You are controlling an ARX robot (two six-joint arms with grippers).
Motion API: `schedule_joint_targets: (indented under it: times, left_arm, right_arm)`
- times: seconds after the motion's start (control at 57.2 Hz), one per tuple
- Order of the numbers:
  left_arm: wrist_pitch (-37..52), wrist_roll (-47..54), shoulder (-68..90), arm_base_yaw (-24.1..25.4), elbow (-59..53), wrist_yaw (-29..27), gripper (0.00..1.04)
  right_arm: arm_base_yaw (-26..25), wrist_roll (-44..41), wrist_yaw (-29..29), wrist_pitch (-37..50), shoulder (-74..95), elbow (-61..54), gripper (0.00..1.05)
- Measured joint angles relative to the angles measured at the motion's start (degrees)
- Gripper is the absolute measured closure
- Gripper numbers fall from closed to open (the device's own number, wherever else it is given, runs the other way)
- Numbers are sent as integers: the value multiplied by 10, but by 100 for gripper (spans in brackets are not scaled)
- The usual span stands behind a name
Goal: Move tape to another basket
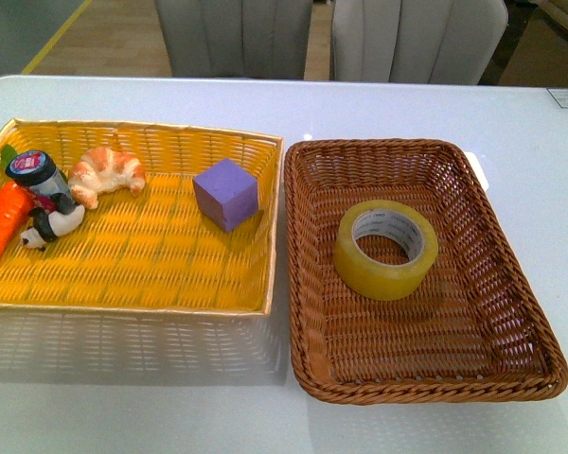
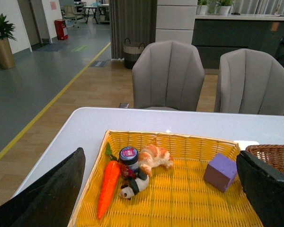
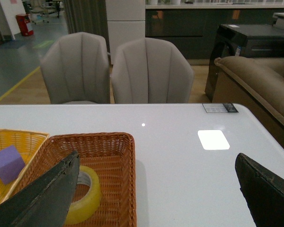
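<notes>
The tape (image 1: 386,248), a yellowish roll with a white core, lies flat in the middle of the dark brown wicker basket (image 1: 314,364) on the right of the table. The right wrist view shows the tape (image 3: 85,198) partly behind one finger, inside the basket (image 3: 128,156). My right gripper (image 3: 156,198) is open and empty, high above the table beside the basket. My left gripper (image 2: 161,189) is open and empty, held above the yellow tray (image 2: 180,138). Neither gripper shows in the front view.
The yellow woven tray (image 1: 123,312) on the left holds a purple cube (image 1: 226,194), a croissant (image 1: 107,173), a carrot (image 1: 2,225), a small jar (image 1: 38,174) and a panda figure (image 1: 52,225). Two grey chairs (image 2: 168,75) stand behind the table.
</notes>
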Motion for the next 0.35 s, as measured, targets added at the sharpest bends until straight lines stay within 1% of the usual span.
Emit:
schedule_joint_targets:
  times: [0.349]
  left_arm:
    - [0,0,0,0,0,0,9]
  right_arm:
    - [0,0,0,0,0,0,9]
